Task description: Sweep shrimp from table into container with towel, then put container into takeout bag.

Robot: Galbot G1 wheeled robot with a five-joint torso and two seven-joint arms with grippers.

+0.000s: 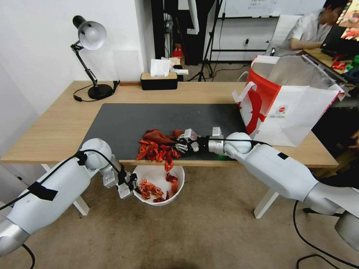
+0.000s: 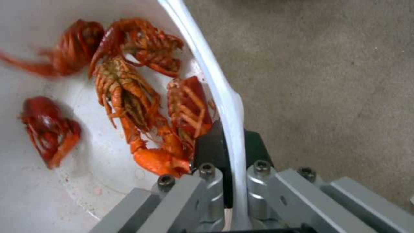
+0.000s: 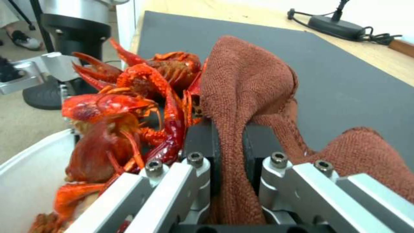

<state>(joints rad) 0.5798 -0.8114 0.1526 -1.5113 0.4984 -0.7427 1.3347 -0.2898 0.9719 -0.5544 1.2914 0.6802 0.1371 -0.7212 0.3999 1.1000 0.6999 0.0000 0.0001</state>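
A pile of red shrimp (image 1: 157,151) lies at the front edge of the dark mat on the table (image 1: 56,127), with some spilling over the edge. My right gripper (image 1: 179,143) is shut on the rust-red towel (image 1: 159,135), which presses against the pile; the towel (image 3: 241,84) and shrimp (image 3: 129,97) fill the right wrist view. Below the table edge, my left gripper (image 1: 131,186) is shut on the rim of the white container (image 1: 175,190), which holds several shrimp (image 2: 129,97). The container rim (image 2: 224,94) runs between the pads. The takeout bag (image 1: 291,108) stands open at the table's right.
A black desk lamp (image 1: 91,56) and a tissue box (image 1: 159,79) stand along the table's back edge. Carpeted floor lies under the container. A person sits at another desk far right behind the bag.
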